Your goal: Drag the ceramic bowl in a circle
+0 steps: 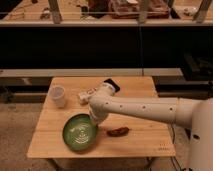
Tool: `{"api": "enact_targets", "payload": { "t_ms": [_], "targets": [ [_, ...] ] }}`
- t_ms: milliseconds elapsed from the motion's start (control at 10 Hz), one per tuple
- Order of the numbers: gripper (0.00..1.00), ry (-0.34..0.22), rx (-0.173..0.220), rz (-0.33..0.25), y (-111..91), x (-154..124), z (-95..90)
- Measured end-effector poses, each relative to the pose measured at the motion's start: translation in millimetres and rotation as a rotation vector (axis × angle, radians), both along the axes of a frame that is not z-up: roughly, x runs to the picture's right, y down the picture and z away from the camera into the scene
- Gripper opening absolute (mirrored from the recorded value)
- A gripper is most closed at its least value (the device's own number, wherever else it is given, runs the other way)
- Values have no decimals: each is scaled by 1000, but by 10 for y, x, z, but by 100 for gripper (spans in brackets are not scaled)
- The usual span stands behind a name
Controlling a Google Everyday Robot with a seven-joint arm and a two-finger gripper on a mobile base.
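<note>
On the wooden desk (145, 142), the white arm's gripper (93, 120) meets the upper right rim of the green ceramic bowl (79, 133). A white cup (58, 96) stands behind the bowl, apart from it. A dark brown elongated item (118, 131) lies just right of the bowl.

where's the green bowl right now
In the camera view the ceramic bowl sits near-left on the wooden table, below the white cup; the gripper is at its upper-right rim.
</note>
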State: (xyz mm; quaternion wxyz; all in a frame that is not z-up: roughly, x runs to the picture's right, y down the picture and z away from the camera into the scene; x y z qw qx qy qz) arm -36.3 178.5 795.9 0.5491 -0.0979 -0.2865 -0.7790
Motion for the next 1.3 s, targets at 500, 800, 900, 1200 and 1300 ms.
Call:
{"api": "enact_targets", "payload": {
  "t_ms": [500,800,900,1200,1300],
  "targets": [
    [0,-26,18,-41,-18,-366,16],
    [0,-46,44,-76,-79,-880,64],
    [0,-41,45,-68,-129,-932,108],
    [0,-14,39,-23,-324,-840,281],
    [0,-2,38,-5,-417,-685,369]
  ]
}}
